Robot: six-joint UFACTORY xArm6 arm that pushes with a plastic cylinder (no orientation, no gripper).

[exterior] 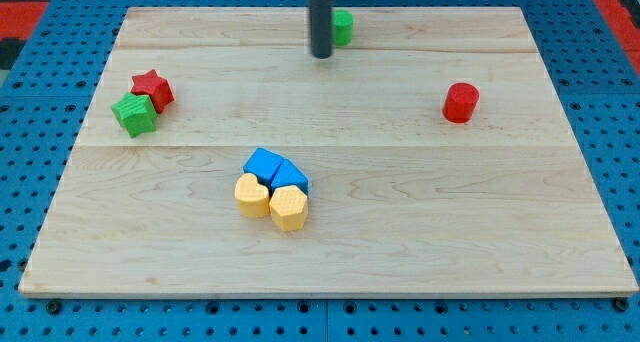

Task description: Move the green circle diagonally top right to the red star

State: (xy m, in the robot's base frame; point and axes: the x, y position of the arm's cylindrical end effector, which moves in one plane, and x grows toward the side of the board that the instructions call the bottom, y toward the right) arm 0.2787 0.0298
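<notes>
camera view | my tip (320,55) touching green circle (342,27) (its left) | red star (152,89) far left

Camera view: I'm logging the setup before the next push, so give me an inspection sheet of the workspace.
Surface: pale wooden board, flat, on a blue pegboard.
Job's things: green circle at the view's top, partly hidden behind the rod; red star at the view's left.
Clutter: green block touching the red star; red cylinder alone at the right; two blue blocks and two yellow blocks clustered at centre.
End effector: my tip just left of the green circle.
Cables: nothing seen.
Surroundings: red strips at the upper corners.
</notes>
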